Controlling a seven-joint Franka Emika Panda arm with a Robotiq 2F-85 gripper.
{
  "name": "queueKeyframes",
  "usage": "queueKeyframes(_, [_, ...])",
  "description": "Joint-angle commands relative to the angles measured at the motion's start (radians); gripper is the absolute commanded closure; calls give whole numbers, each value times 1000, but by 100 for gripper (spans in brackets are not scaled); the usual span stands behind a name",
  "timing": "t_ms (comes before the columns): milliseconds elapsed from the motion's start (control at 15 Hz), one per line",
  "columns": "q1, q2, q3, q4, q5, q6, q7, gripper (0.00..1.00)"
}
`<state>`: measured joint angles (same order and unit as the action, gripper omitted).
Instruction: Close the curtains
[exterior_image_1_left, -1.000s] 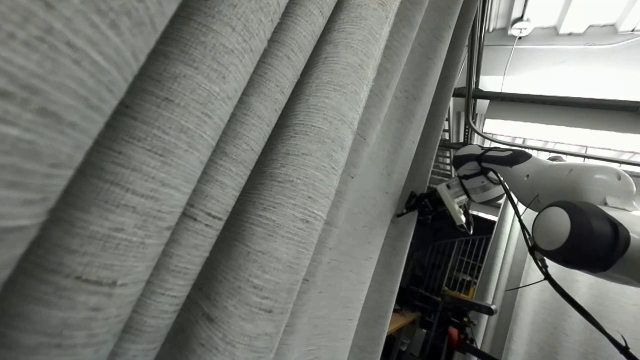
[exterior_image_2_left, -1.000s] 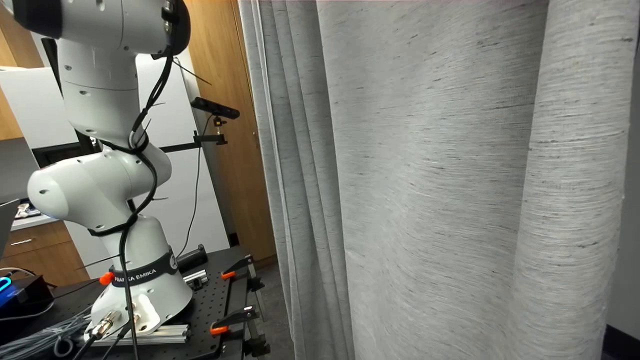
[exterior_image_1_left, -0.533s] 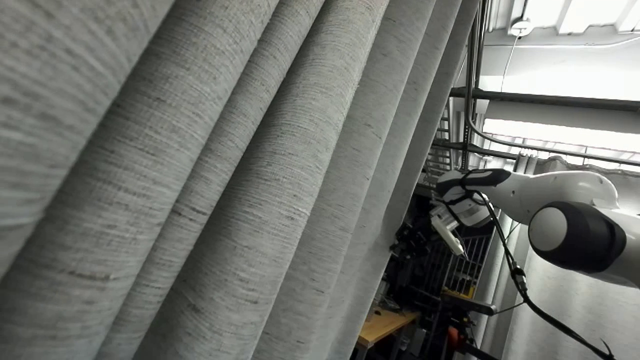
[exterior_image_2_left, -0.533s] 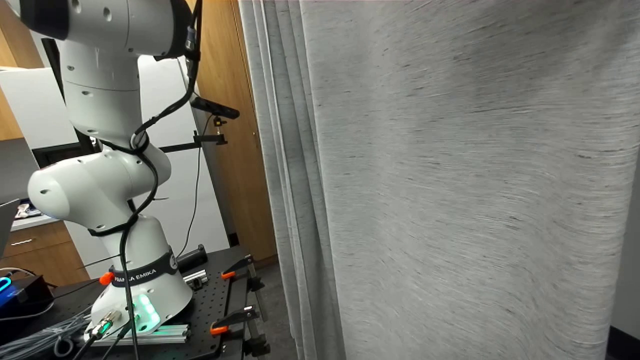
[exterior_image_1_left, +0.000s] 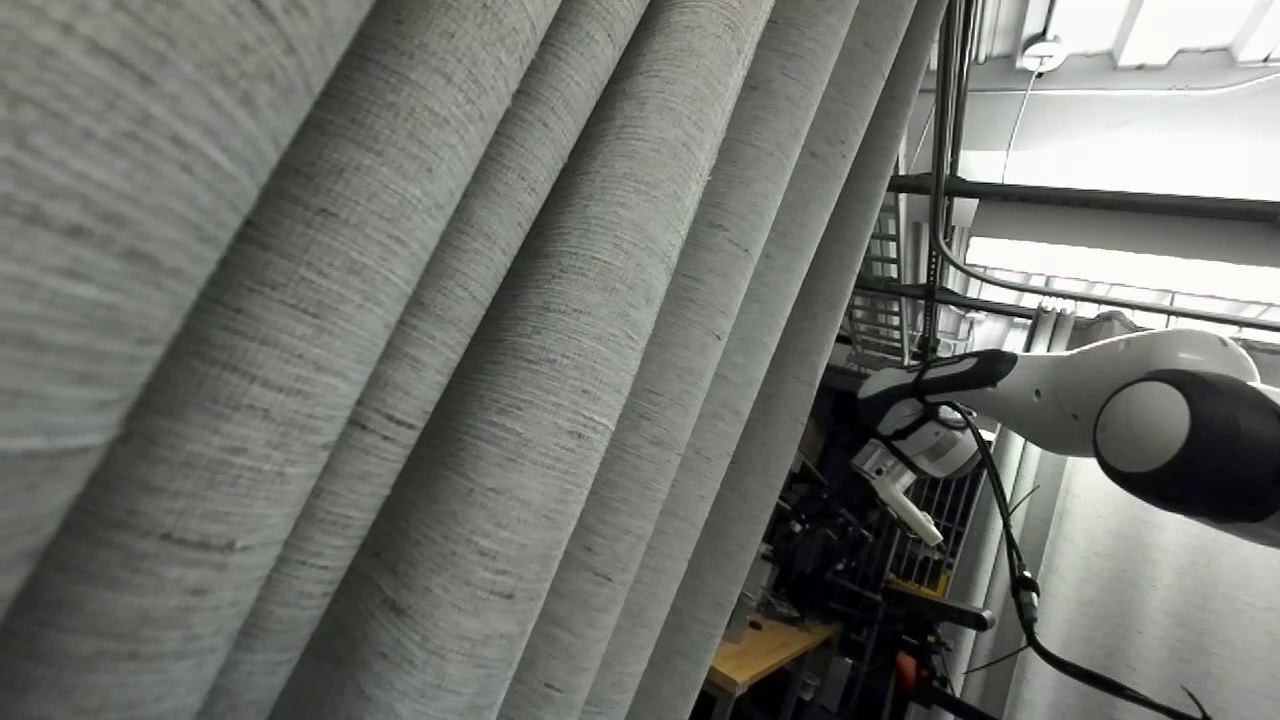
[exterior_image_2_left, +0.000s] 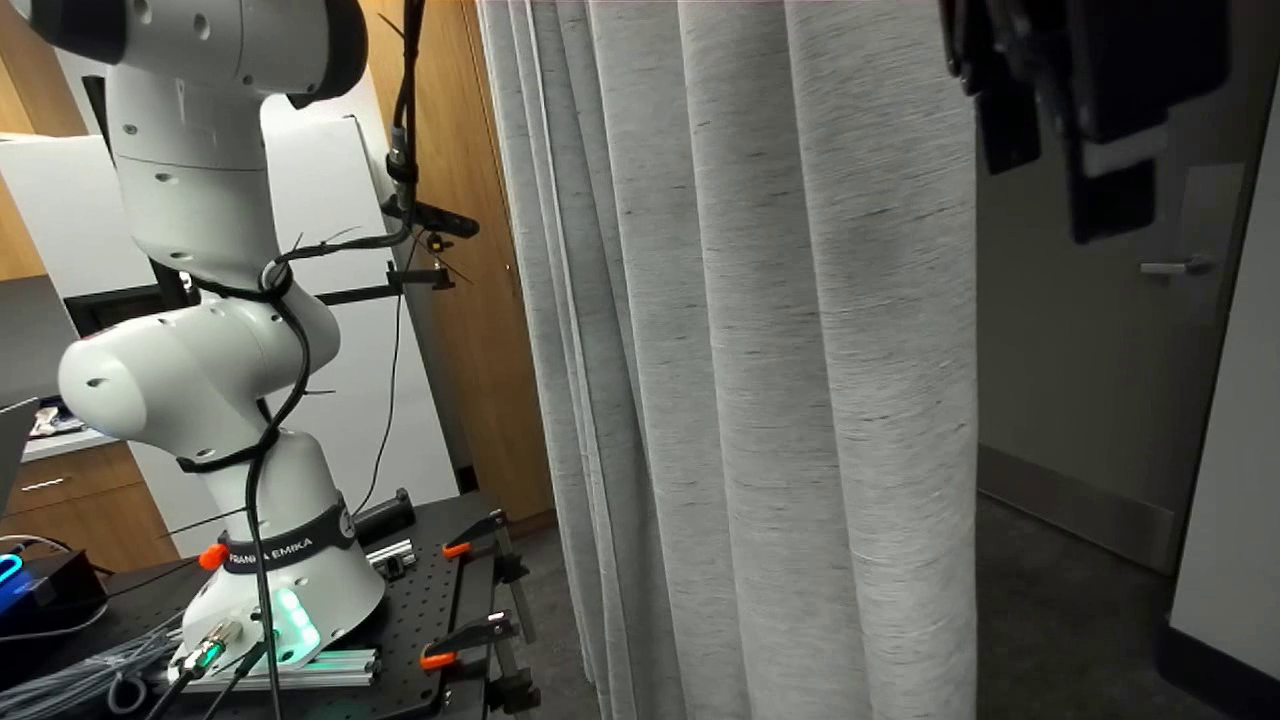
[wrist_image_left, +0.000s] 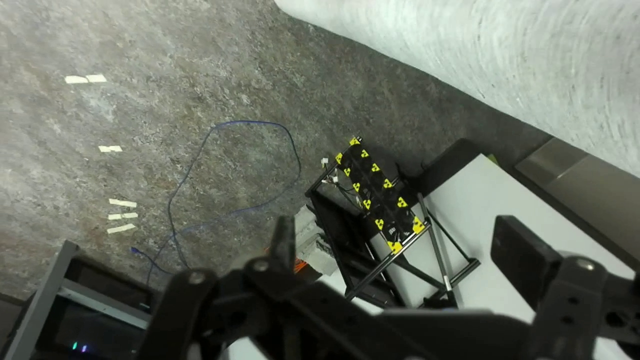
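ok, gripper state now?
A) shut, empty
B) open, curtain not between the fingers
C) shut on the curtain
B: in the wrist view the fingers of the gripper stand wide apart, and the curtain shows at the upper right, outside the gap.

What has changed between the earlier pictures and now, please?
In an exterior view, the curtain has gathered leftward into narrower folds, toward the robot base, uncovering a door. The gripper has come into that view at top right, open and empty; whether it held fabric earlier is unclear. The base and clamps haven't moved.
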<state>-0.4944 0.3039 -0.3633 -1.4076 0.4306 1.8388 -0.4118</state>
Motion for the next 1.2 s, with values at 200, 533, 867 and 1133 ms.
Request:
queueKeyframes(200, [123,-357,50,-370,-221,124,-135,0])
queueKeyframes(533, [225,-585,104,-615,-260,143,-190,0])
queueKeyframes(867, [345,-759,153,-825,-240,144,-194,0])
queueKeyframes(1133, [424,-850,194,-929,-247,159,-174,0])
